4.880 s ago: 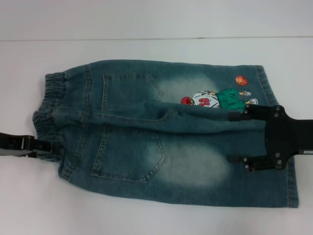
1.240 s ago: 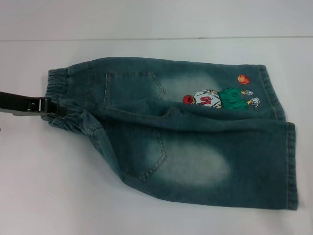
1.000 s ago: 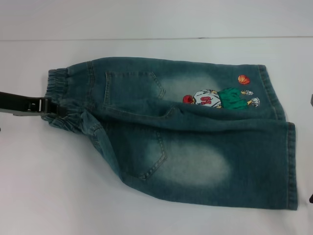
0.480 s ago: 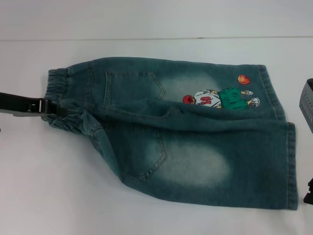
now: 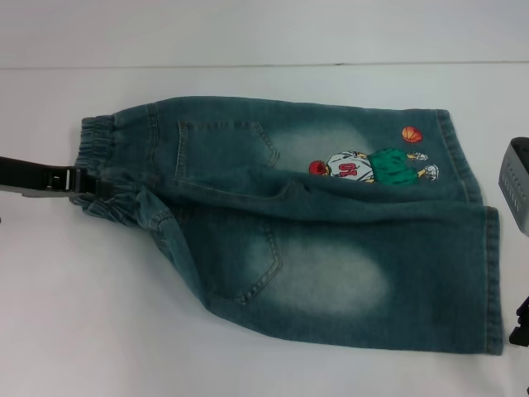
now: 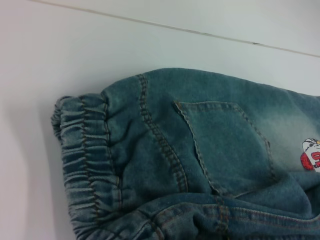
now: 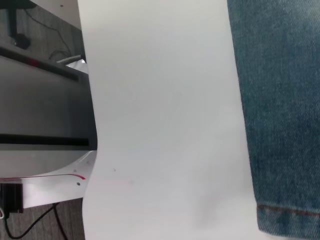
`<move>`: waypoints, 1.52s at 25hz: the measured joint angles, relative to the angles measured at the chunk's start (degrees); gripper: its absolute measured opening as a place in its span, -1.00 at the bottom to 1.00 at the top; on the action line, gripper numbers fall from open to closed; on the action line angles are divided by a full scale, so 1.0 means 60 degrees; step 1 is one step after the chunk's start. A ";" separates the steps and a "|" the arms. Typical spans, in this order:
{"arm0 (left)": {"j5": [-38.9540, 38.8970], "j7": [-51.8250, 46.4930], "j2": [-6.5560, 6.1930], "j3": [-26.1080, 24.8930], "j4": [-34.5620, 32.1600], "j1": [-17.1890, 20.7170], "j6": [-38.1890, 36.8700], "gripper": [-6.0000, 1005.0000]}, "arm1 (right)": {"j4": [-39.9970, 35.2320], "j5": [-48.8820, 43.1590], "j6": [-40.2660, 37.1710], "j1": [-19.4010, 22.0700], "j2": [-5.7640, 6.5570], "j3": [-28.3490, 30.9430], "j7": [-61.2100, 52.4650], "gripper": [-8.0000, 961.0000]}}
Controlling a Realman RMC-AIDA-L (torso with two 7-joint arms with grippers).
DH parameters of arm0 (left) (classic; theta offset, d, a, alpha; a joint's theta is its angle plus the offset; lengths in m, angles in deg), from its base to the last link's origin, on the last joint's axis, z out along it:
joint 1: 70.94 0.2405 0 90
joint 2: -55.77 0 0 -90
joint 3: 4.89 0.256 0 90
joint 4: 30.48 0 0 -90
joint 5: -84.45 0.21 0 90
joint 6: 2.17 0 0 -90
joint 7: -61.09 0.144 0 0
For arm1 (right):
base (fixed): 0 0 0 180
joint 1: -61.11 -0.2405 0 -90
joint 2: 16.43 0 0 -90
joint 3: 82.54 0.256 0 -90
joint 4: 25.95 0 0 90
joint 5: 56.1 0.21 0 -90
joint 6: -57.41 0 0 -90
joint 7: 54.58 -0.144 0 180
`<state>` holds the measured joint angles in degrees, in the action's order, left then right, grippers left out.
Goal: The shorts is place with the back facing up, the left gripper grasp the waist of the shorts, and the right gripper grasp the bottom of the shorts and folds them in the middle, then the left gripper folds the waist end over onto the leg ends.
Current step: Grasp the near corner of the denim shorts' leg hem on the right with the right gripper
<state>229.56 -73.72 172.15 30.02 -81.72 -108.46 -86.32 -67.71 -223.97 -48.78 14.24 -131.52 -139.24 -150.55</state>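
at the right edge of the head view, the right gripper now shows only as a grey housing and a dark bit low down, off the cloth and beside the bottom of the shorts; whether its fingers are apart or together cannot be told. half a second ago that housing sat a touch farther out and lower, and a second ago it barely showed, so it is edging back into view after being clean out of sight. nearly five seconds ago it lay over the leg hems with fingers spread, with the left gripper still open at the near edge of the waist.

the left gripper sits at the waist, closed on the bunched elastic where the near half has been drawn up toward the far half; it has not shifted over the last second. the shorts lie back up on the white table, waist to the robot's left, hems to the right, near leg hem not yet carried over, so the lengthwise fold is only half made at the waist end. my judgement: the right gripper is returning to take the hem and finish that fold; the waist-over-legs fold is not yet begun
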 joint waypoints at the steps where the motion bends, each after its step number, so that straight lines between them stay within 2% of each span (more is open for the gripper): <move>1: 0.0000 0.0000 0.0000 0.0000 0.0000 0.0000 0.0000 -0.90 | 0.0003 0.0000 0.0025 -0.0004 -0.0006 -0.0004 0.0005 0.77; 18: 0.0000 0.0066 0.0012 0.0021 0.0039 0.0050 0.0040 -0.90 | 0.0039 0.0218 0.0173 -0.0152 -0.0214 0.0076 0.0259 0.77; 29: 0.0050 0.0099 0.0000 0.0062 0.0294 0.0046 0.0241 -0.89 | -0.0100 0.0594 0.0145 -0.0224 -0.0107 0.0216 0.0365 0.77; 38: 0.0075 0.0116 0.0005 0.0078 0.0341 0.0007 0.0241 -0.89 | -0.0161 0.0696 0.0162 -0.0251 -0.0103 0.0596 0.0626 0.77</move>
<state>230.01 -73.02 172.17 30.49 -79.67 -108.42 -84.87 -68.67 -219.79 -47.81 12.74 -132.14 -135.67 -146.79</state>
